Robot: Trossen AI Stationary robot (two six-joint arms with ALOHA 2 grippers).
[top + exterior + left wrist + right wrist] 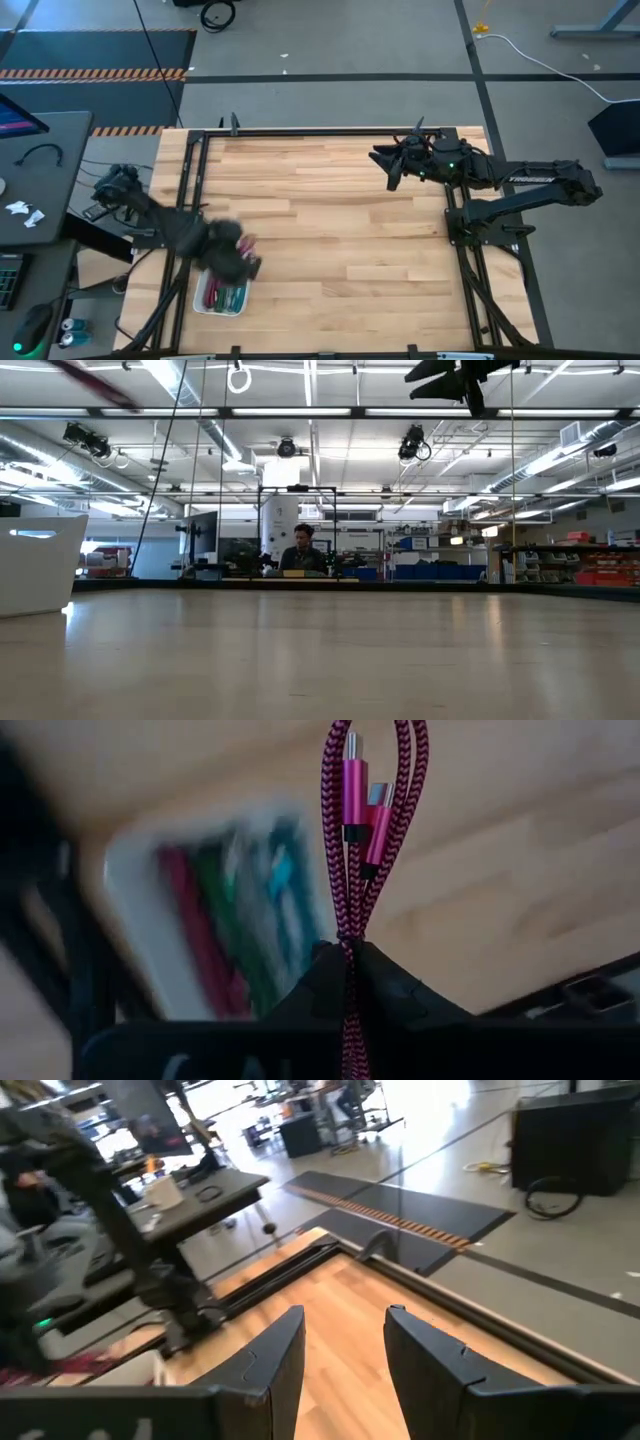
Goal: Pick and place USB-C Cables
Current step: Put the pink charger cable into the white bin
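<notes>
My left gripper (245, 262) hovers over the white tray (206, 303) at the table's near left corner, shut on a magenta braided USB-C cable (372, 830) folded into a slim bundle. Several more cables, red, green and teal (226, 296), lie in the tray, also seen in the left wrist view (240, 920). My right gripper (345, 1342) is open and held high over the table's far right part (392, 166), touching nothing. My left gripper pinches the magenta cable bundle between its two fingers at a point along its doubled strands (349, 946). The looped end with both metal plugs (365, 805) sticks out beyond the fingertips, clear of the table and above the tray.
The white tray shows as a tall white wall (40, 565) at the left of the low view. Black frame rails (190, 190) run along the table's left and right edges. A wide bare stretch of wooden tabletop (340, 230) lies between the arms.
</notes>
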